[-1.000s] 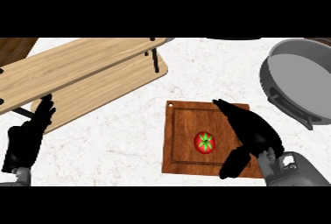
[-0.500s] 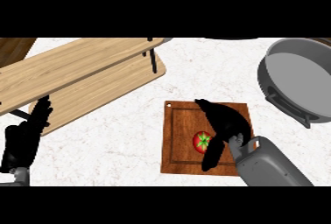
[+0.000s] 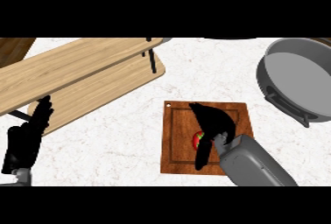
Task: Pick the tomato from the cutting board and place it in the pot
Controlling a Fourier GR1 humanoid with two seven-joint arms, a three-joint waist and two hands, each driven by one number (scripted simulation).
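A brown wooden cutting board point(image 3: 177, 151) lies on the white counter, just right of the middle. The red tomato point(image 3: 198, 139) with its green stalk sits on it, only its left side showing. My right hand point(image 3: 213, 121) is right over the tomato and covers most of it. Its fingers stretch toward the board's far edge and its thumb points back across the tomato's right side, so the hand is open. The grey pot point(image 3: 298, 74) stands at the far right, apart from the board. My left hand point(image 3: 26, 138) rests open at the left edge, fingers up.
A light wooden rack point(image 3: 81, 74) with black legs fills the far left of the counter, its near corner reaching toward the board. White counter lies between the board and the pot, whose black handle point(image 3: 287, 105) faces the board.
My right hand has slid left and forward from the board's right edge to sit over the tomato, which it now mostly hides. The left hand has barely moved.
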